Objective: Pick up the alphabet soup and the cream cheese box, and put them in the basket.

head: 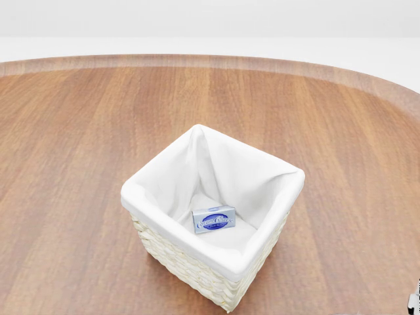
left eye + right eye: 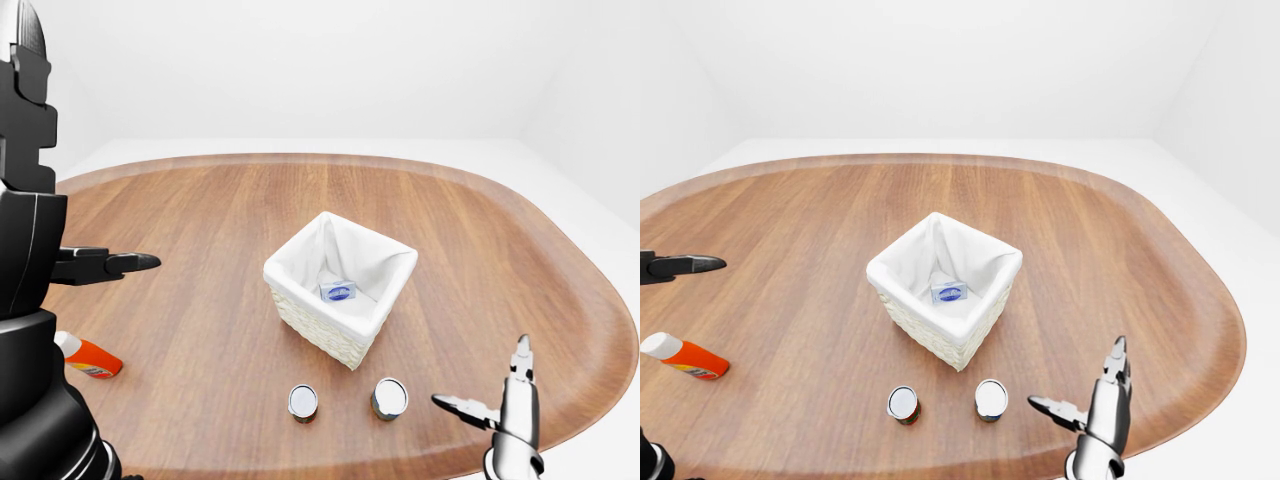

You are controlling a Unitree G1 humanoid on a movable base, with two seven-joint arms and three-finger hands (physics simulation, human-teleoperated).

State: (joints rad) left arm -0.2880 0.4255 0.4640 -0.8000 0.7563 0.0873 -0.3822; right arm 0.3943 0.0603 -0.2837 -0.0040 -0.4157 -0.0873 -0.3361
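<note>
The white-lined wicker basket [image 2: 300,256] stands mid-table. On edge on its bottom stands the blue cream cheese box [image 1: 214,219]. Below the basket in the left-eye view stand two upright cans with silvery lids, one on the left [image 2: 303,401] and one on the right [image 2: 390,397]. I cannot tell which one is the alphabet soup. My right hand [image 2: 480,375] hovers just right of the right can, fingers spread and empty. My left hand [image 2: 130,263] hangs far left of the basket, fingers stretched out and holding nothing.
An orange bottle with a white cap [image 2: 88,357] lies on its side near the table's left edge. The oval wooden table [image 2: 480,240] ends close below the cans. My dark left arm [image 2: 25,250] fills the left side of the left-eye view.
</note>
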